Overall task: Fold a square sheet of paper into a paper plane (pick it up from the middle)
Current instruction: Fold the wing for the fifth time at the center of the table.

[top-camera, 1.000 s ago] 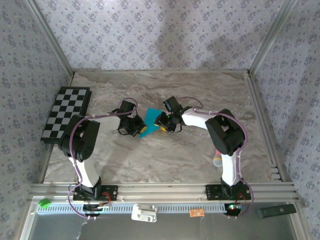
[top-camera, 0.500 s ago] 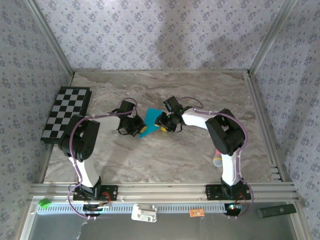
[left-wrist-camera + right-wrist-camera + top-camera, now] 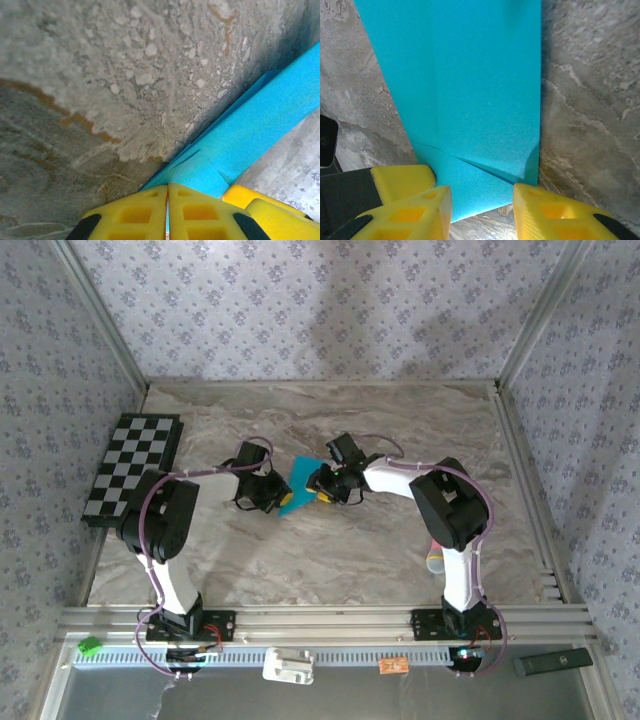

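Left end effector (image 3: 168,192) is clamping shut on a corner of the creased teal paper sheet (image 3: 470,90). Right end effector (image 3: 482,207) is sitting with fingers (image 3: 542,210) apart, straddling the sheet's other end. Sheet is sitting mid tabletop (image 3: 400,430), between both end effectors.

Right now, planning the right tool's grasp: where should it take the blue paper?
Probably the layered end of the paper, from the right: it lies between the open fingers of the right tool, beside the corner the left tool pinches.

Checkered board (image 3: 132,468) at left edge, tabletop (image 3: 400,420) free beyond, paper (image 3: 300,480), left tool (image 3: 283,498), right tool (image 3: 322,490) mid-table
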{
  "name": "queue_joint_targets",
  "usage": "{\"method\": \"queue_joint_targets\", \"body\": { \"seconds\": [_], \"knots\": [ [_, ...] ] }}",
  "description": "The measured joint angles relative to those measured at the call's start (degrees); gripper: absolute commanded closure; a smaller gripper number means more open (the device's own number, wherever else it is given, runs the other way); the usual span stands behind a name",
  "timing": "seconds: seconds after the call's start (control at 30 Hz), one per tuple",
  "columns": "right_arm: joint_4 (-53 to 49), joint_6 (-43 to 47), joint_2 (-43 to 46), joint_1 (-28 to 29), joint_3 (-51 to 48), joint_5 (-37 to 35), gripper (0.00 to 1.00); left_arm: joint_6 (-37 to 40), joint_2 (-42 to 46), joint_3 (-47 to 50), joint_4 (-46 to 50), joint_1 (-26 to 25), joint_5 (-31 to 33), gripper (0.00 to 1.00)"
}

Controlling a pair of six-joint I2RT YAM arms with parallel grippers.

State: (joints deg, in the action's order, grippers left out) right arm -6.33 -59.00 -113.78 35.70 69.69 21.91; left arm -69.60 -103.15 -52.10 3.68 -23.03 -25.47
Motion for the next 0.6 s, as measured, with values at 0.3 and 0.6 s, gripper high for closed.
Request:
{"method": "queue_joint_targets", "body": {
  "seconds": [0.3,0.6],
  "knots": [
    [0.1,-0.1,1.1,-0.1,-1.7,-1.3,0.62,-1.7,0.3,1.9,-3.0,1.3,-2.2,0.91],
    [0.2,-0.1,1.1,-0.1,-1.8,-1.0,0.64,-3.1,0.3,2.7,-4.5,1.8,-3.3,0.91]
  ]
}}
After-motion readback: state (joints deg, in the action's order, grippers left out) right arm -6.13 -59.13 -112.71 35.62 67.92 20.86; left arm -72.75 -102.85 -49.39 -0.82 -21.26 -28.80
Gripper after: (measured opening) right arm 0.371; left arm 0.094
